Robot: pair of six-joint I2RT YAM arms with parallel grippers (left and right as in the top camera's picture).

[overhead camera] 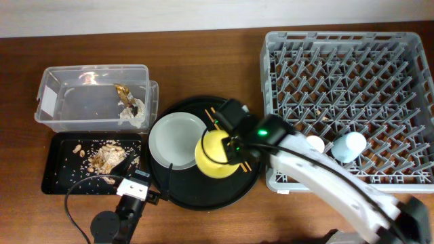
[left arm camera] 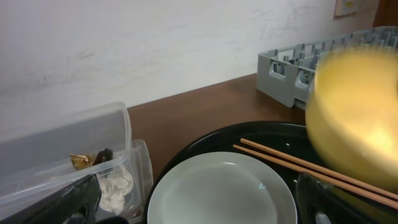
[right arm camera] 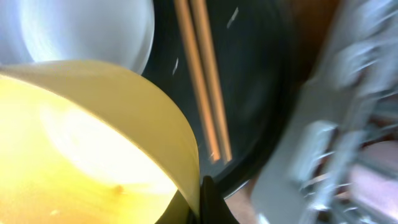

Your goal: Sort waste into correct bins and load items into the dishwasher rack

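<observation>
- R gripper [overhead camera: 234, 144] clamped on rim of yellow bowl [overhead camera: 215, 154]; bowl over round black tray [overhead camera: 203, 196], just beside grey plate [overhead camera: 175, 139].
- L gripper [left arm camera: 199, 199]: fingers apart, holding nothing.
- 2 chopsticks [left arm camera: 273, 152] lie on round tray next to plate.
- Tissue [overhead camera: 132, 115] + wrapper [overhead camera: 124, 91] in clear tub [overhead camera: 95, 71].
- Food scraps [overhead camera: 102, 159] in shallow black tray [overhead camera: 51, 169].
- Blue cup [overhead camera: 349, 146] in rack [overhead camera: 349, 68], front row.

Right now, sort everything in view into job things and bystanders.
Job:
rack, tub, shallow tray, tissue, wrapper, scraps, plate, bowl held by the right gripper, blue cup, pink cup, chopsticks.

Lying about:
round tray, table, cable.
</observation>
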